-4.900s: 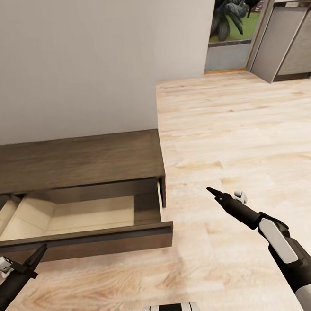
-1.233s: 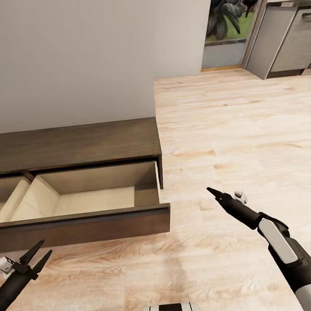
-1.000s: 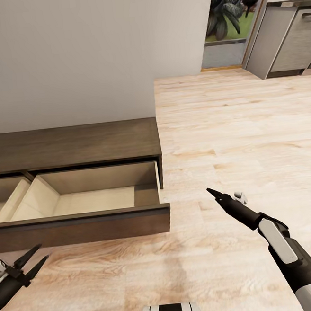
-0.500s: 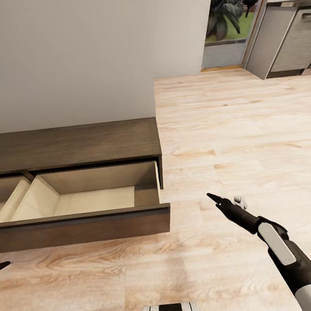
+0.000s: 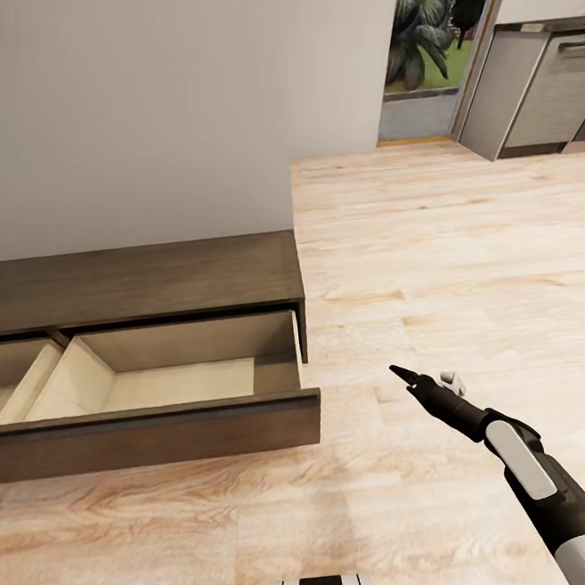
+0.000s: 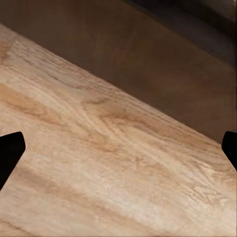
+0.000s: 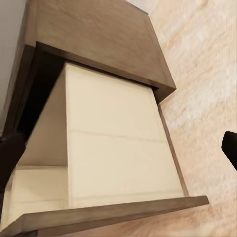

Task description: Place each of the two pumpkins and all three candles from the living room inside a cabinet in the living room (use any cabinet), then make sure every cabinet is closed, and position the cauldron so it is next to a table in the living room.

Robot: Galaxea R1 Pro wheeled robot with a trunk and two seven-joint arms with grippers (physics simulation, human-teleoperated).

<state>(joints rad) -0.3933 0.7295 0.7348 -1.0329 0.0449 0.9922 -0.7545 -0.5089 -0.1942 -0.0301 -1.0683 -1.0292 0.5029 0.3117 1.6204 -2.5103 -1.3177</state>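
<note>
Cabinet drawer open beside floor

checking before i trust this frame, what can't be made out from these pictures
- Cabinet, head view: its left part is cut off by the picture's edge.
- Open drawer, head view: the near floor of it hides behind the drawer front.
- Right pincer, head view: the fingers overlap; open or shut cannot be told.
- Left pincer, left wrist view: a dark fingertip sits at each side edge, the rest cut off.
- Plants beyond the doorway: partly cut off.
</note>
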